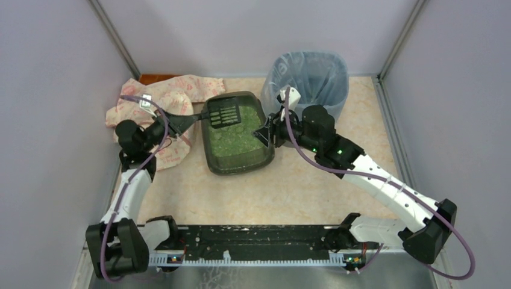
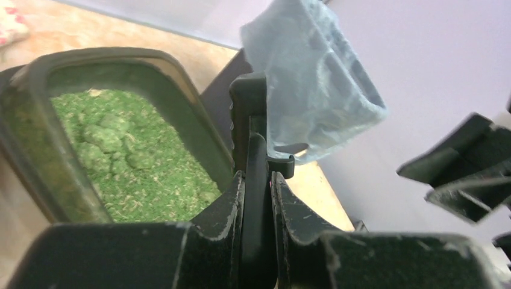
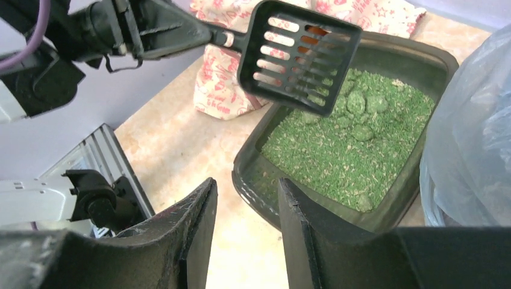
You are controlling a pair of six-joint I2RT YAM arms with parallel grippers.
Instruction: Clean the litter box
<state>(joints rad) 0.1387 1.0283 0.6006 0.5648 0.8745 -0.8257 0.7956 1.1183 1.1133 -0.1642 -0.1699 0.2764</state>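
At the far left a patterned cloth (image 1: 172, 102) is seen lying crumpled on the table, just beside the litter box (image 1: 241, 170), which is set at the middle of the table with green litter (image 1: 235, 144) spread inside it and a few clumps (image 3: 361, 108) gathered toward its far end. The left gripper (image 1: 179, 124) is pressed together on the thin handle of a black slotted scoop (image 1: 224, 114), whose blade is held above the far end of the box, clear of the litter. The right gripper (image 1: 265, 133) is held well above the box's right rim with its fingers spread and nothing between them. Behind it stands a bag-lined bin (image 1: 310, 75), just beside the box. If the blade is driven in steeply, the narrow handle could be twisted in the pinch, or litter flicked over the rim. The box is apparently unheld – it could be pushed toward the bin. Any lift to the bin must be carried past the right arm, so a collision, or clumps shaken off, is the likeliest fault.
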